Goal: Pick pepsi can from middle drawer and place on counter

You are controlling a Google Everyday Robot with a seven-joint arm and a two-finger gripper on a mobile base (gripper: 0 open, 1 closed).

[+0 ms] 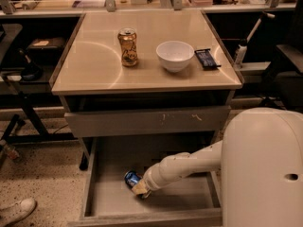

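Speckled floor (42,174); cluttered bench (61,3) behind; black chair (289,65), probably, right.

At lower centre the end effector (140,189) hides part of the pepsi can (131,177); the front of the middle drawer (106,195) is clipped by the bottom edge.

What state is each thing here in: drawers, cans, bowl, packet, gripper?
middle drawer: pulled open.
upper drawer front: shut.
pepsi can: inside the middle drawer, seemingly on its side, right by the gripper.
gripper: down in the middle drawer at the pepsi can.
gold can: upright on the counter.
white bowl: upright, looks empty.
dark packet: lying flat on the counter.
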